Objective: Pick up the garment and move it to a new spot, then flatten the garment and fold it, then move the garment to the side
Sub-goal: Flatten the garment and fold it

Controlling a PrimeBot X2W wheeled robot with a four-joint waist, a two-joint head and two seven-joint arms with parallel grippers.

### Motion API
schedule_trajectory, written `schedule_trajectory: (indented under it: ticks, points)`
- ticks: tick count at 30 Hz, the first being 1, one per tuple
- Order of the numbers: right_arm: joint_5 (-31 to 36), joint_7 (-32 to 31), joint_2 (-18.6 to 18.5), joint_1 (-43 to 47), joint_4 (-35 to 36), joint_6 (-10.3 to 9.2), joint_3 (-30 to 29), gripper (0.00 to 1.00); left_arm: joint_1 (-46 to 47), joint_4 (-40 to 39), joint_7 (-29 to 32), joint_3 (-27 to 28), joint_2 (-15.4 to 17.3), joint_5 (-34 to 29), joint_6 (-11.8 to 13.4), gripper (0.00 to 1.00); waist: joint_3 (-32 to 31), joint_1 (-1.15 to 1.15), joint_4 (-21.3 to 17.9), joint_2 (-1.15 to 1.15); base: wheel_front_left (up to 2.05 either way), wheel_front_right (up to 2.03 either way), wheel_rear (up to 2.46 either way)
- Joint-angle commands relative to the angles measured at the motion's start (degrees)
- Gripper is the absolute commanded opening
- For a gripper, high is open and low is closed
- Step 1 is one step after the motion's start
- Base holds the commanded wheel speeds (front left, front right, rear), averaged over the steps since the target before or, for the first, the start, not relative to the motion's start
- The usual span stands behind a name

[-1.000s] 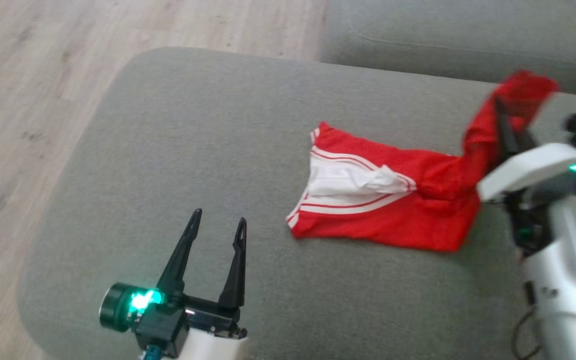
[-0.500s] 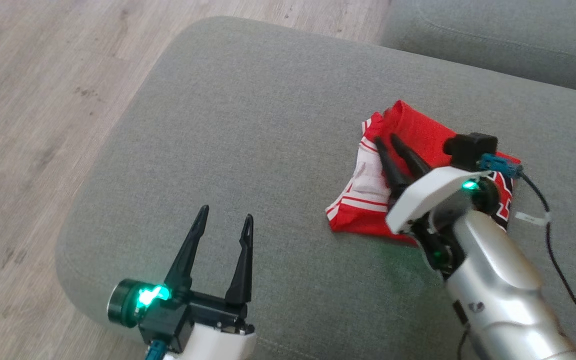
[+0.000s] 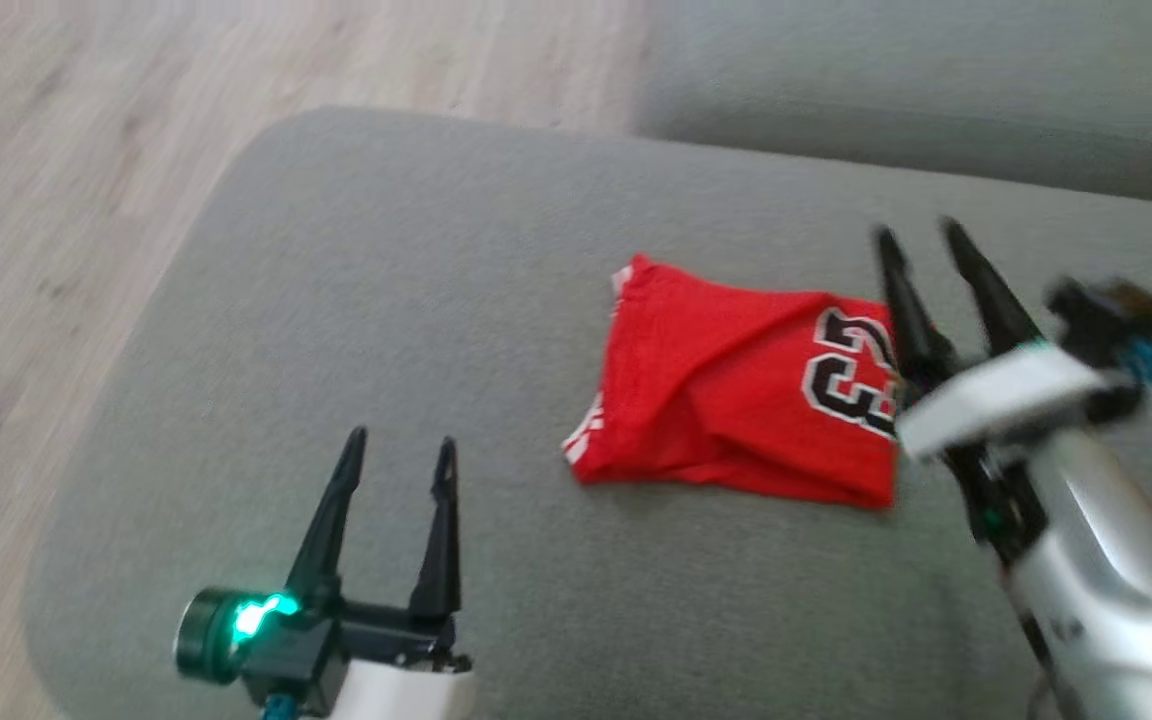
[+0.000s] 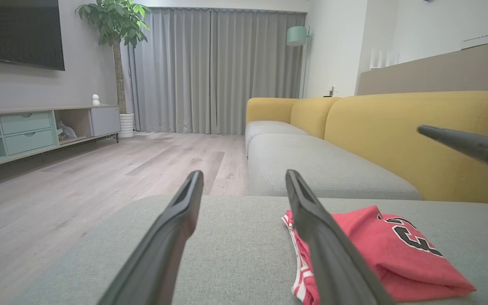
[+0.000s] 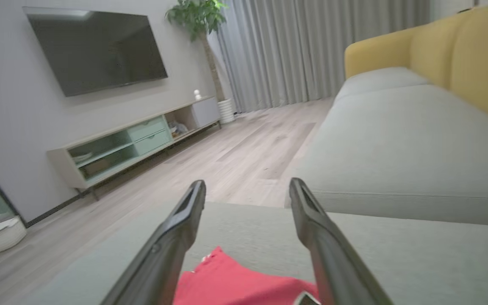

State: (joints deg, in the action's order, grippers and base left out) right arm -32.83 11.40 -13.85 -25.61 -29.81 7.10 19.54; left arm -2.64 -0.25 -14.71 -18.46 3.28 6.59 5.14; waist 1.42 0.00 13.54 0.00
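- I see a folded red fabric jersey on the grey sofa cushion; my blurred right gripper, fingers spread, hides part of its number.
- My left gripper is spread, holding nothing.

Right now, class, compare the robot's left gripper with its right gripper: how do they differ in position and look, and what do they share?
The left gripper sits over bare grey cushion, apart from the red garment; the right gripper stands at the garment's numbered end. The left gripper looks sharp in the head view; the right gripper is blurred. Both are open and hold nothing.
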Motion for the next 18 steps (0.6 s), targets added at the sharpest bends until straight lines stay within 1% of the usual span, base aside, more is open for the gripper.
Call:
schedule_trajectory:
  ticks: [1, 4, 7, 10, 12, 15, 18]
  points:
    - [0.58, 1.05, -0.63, 1.08, 2.17, 0.39, 0.38, 1.00, 1.03, -1.71, -0.29, 2.24, -0.40, 0.37, 0.39, 1.00, -2.39, 0.00, -2.93, 0.00, 0.00, 0.00, 0.00]
    - [2.33, 2.87, -2.91, 6.14, 4.26, 0.39, -1.59, 1.00, 0.35, -1.49, -0.29, 3.10, -0.40, 0.70, 0.32, 1.00, -3.75, 0.00, -4.88, 0.00, 0.00, 0.00, 0.00]
    - [4.74, 3.49, -3.69, 12.11, 6.43, 0.39, -3.89, 1.00, -0.44, -1.02, -0.29, 3.81, -0.40, 0.87, 0.19, 1.00, -5.06, 0.00, -6.45, 0.00, 0.00, 0.00, 0.00]
    - [7.63, 3.56, -2.30, 18.48, 10.28, 0.39, -8.22, 1.00, -1.32, -0.10, -0.29, 4.54, -0.40, 0.74, -0.20, 1.00, -6.12, 0.00, -7.64, 0.00, 0.00, 0.00, 0.00]
    - [9.61, 3.57, -1.14, 22.73, 12.38, 0.39, -10.05, 1.00, -2.07, 0.56, -0.29, 5.20, -0.40, 0.47, -0.43, 1.00, -6.80, 0.00, -8.42, 0.00, 0.00, 0.00, 0.00]
    - [13.21, 3.58, 0.14, 28.06, 14.65, 0.39, -11.48, 1.00, -3.48, 1.62, -0.29, 6.29, -0.37, -0.02, -0.70, 1.00, -7.96, 0.00, -9.45, 0.00, 0.00, 0.00, 0.00]
    - [16.37, 3.59, 0.89, 32.53, 16.55, 0.39, -11.28, 1.00, -5.13, 2.46, -0.29, 7.32, -0.37, -0.47, -0.99, 1.00, -9.50, 0.00, -10.25, 0.00, 0.00, 0.00, 0.00]
